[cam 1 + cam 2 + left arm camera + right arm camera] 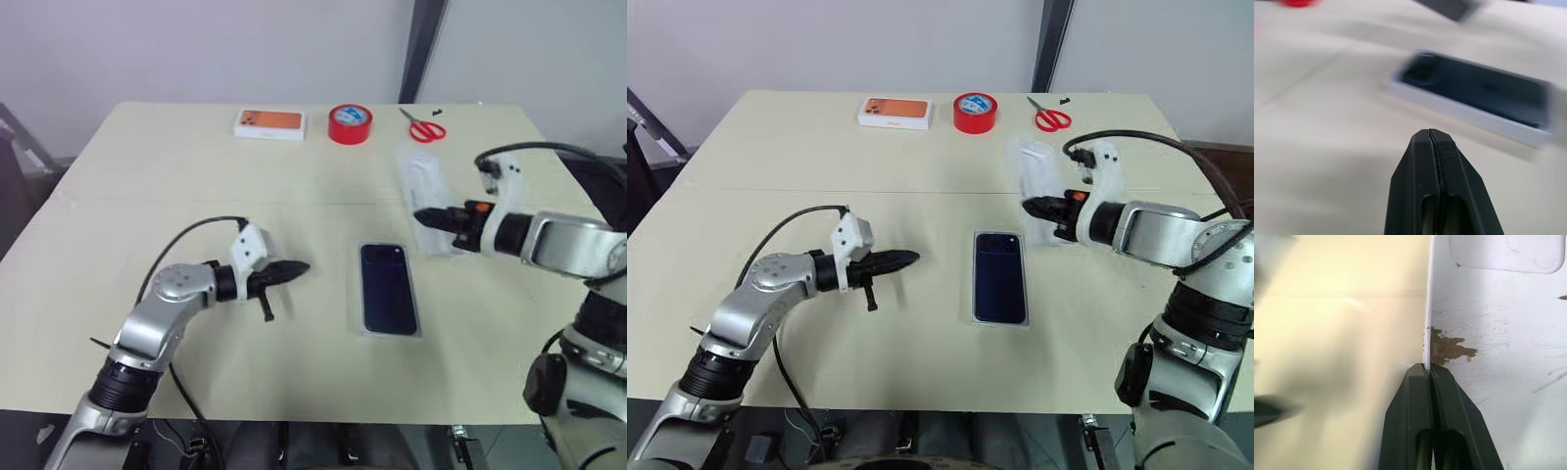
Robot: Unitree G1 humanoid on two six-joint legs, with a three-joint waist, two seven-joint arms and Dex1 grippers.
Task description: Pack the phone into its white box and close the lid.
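Phone (389, 288) in white box (390, 332), table centre. Lid (1036, 186) at its 1 o'clock, one wall clamped by right gripper (1428, 368) (raised off table). Left gripper (297, 267) at 9 o'clock, fingers together, bare tabletop between.

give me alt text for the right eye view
The phone lies in the white box at the table's centre. The right gripper holds the lid off the table; the shut left gripper hovers nearby.

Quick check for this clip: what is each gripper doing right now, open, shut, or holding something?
Left gripper: shut, holding nothing, beside the phone.
Right gripper: shut on the lid, pinching one wall.
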